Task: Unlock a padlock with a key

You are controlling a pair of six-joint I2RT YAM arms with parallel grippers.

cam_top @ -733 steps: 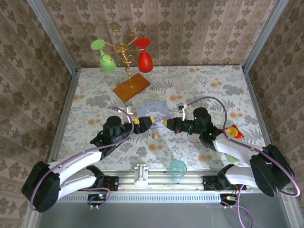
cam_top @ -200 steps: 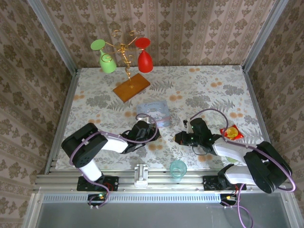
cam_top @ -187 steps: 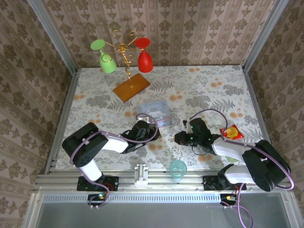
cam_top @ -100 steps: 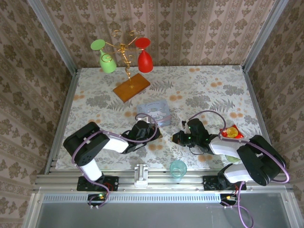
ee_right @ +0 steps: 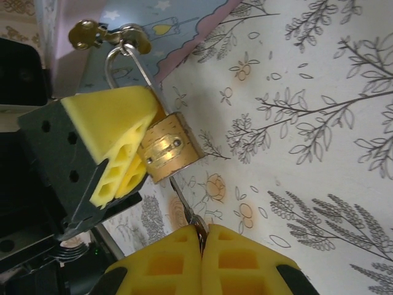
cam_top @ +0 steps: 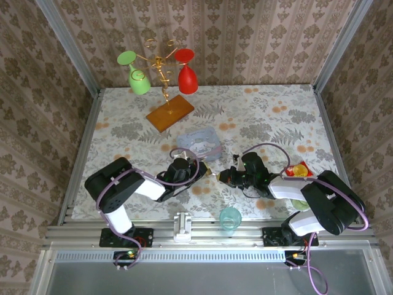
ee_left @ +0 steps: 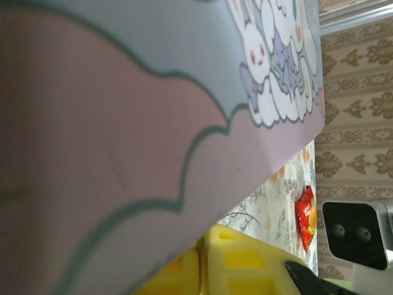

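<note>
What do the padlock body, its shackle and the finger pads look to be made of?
The padlock body looks like brass, with a brushed gold sheen. Its shackle seems to be steel: silvery, thin, shiny. The pads look like soft yellow foam or rubber, with moulded hollows.

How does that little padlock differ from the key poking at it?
The padlock is a chunky brass block with a silvery loop, while the key is a thin dark sliver, far smaller. The padlock sits in the left fingers; the key is pinched by the right fingers. Both are metal, and they meet at the padlock's base.
</note>
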